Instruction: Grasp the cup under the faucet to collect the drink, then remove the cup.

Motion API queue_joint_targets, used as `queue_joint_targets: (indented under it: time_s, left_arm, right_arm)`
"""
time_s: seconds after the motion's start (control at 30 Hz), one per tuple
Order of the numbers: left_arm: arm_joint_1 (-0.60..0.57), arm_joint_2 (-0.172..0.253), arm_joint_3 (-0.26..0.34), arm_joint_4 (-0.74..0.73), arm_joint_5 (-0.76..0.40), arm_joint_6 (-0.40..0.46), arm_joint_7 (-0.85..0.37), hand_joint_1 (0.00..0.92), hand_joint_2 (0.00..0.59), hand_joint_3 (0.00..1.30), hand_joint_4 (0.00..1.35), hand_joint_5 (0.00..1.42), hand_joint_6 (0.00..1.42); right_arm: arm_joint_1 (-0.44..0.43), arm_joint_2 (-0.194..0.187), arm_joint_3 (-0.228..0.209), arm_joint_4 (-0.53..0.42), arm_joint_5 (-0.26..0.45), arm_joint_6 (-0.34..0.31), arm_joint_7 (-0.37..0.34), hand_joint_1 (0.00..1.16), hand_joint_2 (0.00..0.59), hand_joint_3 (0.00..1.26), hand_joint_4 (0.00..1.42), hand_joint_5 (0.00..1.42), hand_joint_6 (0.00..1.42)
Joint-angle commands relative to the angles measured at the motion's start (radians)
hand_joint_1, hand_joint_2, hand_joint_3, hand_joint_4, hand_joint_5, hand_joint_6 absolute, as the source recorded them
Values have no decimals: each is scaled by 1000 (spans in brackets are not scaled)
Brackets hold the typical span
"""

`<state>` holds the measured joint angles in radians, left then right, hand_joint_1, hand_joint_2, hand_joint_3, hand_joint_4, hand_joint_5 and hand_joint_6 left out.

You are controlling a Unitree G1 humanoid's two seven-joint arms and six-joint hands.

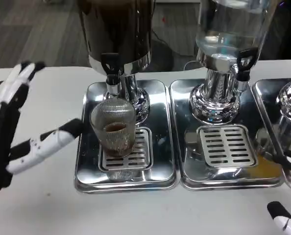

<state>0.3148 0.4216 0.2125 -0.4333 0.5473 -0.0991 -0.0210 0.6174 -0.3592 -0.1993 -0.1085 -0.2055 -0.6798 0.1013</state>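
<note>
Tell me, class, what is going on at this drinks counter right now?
A ribbed glass cup stands on the drip grate under the dark dispenser's faucet, holding some brown drink. The robot's left hand is beside it with its fingers spread, not touching it. Its right hand waits at the table's near edge. The cup has not yet been removed.

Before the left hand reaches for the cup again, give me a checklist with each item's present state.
1. Cup upright on the drip grate under the dark dispenser's faucet: ok.
2. Drink collected: ok, dark liquid sits in the cup.
3. Faucet flow stopped: cannot tell.
4. Left hand open, fingers spread, apart from the cup: ok.
5. Path between hand and cup clear: ok.
6. Right hand away at the table's near edge: ok.
</note>
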Motion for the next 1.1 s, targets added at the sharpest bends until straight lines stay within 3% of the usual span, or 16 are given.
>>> queue_joint_targets:
  time_s: [0.03,0.27,0.47,0.8,1.1]
  left_arm:
    - [61,44,17,40,48,-23,0,0,5,131,9,56,303]
    - [150,49,11,63,74,-88,31,0,6,132,12,50,298]
    - [233,21,-14,36,92,-150,67,0,11,142,18,48,296]
    - [345,-21,-18,24,118,-209,98,0,18,143,27,48,298]
    - [410,-45,-25,26,137,-248,129,0,22,143,29,48,302]
  right_arm:
    - [-7,4,23,-29,50,45,32,503,232,159,29,57,0]
    - [-121,-43,52,28,146,115,142,524,215,149,28,82,0]
    - [-224,-67,77,17,131,172,189,545,179,167,83,126,7]
    - [-322,-47,157,-67,88,284,204,617,141,158,195,216,89]
    - [-408,-15,279,-142,-7,416,210,628,145,141,179,219,95]
